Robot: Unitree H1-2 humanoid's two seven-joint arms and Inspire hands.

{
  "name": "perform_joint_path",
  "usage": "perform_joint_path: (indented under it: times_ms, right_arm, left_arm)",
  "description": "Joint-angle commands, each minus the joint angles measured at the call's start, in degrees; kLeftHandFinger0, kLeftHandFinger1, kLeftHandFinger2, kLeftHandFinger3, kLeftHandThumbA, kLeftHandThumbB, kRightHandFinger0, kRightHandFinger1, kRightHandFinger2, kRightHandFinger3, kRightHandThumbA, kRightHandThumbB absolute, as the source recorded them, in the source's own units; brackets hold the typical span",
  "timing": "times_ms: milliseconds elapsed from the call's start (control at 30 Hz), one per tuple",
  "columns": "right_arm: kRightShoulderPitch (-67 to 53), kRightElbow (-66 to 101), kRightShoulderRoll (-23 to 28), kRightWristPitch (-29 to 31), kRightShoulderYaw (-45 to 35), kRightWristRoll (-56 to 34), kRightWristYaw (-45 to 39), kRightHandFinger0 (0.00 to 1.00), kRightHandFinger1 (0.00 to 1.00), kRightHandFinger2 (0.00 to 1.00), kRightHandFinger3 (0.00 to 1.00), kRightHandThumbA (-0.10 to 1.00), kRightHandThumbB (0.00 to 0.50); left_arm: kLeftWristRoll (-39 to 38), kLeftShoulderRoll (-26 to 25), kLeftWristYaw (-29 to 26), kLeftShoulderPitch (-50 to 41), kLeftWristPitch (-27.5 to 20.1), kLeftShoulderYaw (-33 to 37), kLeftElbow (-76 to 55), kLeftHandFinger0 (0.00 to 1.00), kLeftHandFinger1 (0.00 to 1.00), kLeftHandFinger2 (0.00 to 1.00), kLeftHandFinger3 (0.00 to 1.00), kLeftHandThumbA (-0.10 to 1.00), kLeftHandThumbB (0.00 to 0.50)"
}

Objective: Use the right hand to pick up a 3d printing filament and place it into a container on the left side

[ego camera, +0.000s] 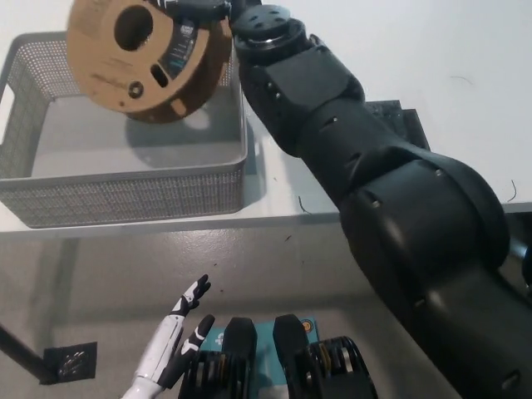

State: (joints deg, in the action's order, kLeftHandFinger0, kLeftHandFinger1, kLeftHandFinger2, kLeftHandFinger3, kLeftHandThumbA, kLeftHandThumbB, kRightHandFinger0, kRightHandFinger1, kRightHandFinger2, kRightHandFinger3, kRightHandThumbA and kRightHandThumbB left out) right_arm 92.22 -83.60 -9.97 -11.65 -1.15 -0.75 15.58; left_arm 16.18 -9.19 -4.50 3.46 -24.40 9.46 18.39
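one filament spool (143, 56), one mesh basket (125, 187), two hands (179, 332)

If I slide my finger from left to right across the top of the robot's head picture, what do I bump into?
Grey mesh basket → brown filament spool held over the basket → black right hand gripping the spool → black right arm → dark square patch on the white table.

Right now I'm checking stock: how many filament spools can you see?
1. The spool is held by the right robot hand above the basket at upper left. The black arm covers much of the table, so others may be hidden.
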Motion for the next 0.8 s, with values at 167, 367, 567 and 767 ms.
perform_joint_path:
  times_ms: [167,367,567,767]
  right_arm:
    - [7.9,2.2,-2.0,11.1,11.0,8.8,1.6,0.54,0.71,0.78,0.64,-0.10,0.245]
    - [9.4,1.7,-1.7,7.4,13.1,8.0,-13.0,0.99,1.00,1.00,1.00,0.45,0.424]
    - [8.8,1.7,-0.2,7.0,13.3,7.3,-17.9,1.00,1.00,1.00,1.00,0.83,0.500]
    - [9.2,2.1,2.5,8.4,12.9,7.1,-18.4,1.00,1.00,1.00,1.00,0.84,0.500]
  left_arm:
    - [0.3,-0.7,1.8,1.5,-1.4,0.4,-2.0,1.00,1.00,1.00,1.00,1.00,0.122]
    - [0.8,-0.8,2.4,1.8,-1.2,0.7,-2.3,1.00,1.00,1.00,1.00,1.00,0.105]
    - [0.8,-1.2,3.0,2.4,-1.0,0.7,-2.4,1.00,1.00,1.00,1.00,1.00,0.135]
    - [0.8,-0.9,3.3,2.6,-0.6,0.6,-2.2,1.00,1.00,1.00,1.00,1.00,0.148]
